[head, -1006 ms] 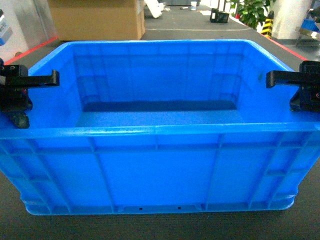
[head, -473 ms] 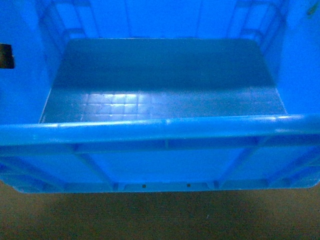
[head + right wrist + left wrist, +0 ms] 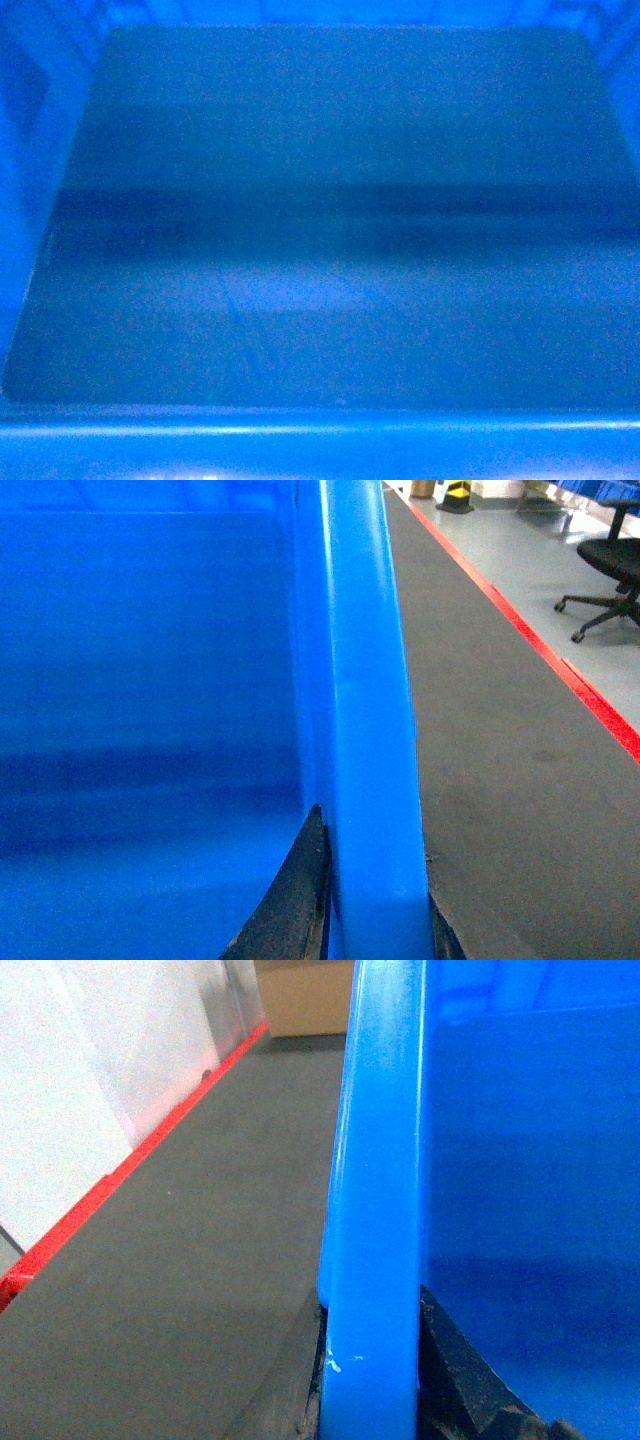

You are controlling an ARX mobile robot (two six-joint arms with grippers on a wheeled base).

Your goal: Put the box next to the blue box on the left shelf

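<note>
Now both sets of dark fingers [image 3: 450, 1380] [image 3: 300, 900] clamp the smooth, thick plastic rim of the box [image 3: 320, 250], 1 each side.

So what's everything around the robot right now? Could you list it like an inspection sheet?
Surface: grey floor with a red line.
Job's things: blue box fills the head view; the shelf is not in view.
Clutter: brown carton, far off.
Grippers: left gripper and right gripper each have jaws either side of the box's side rims.
Cables: nothing seen.
Surroundings: white wall, office chair.
</note>
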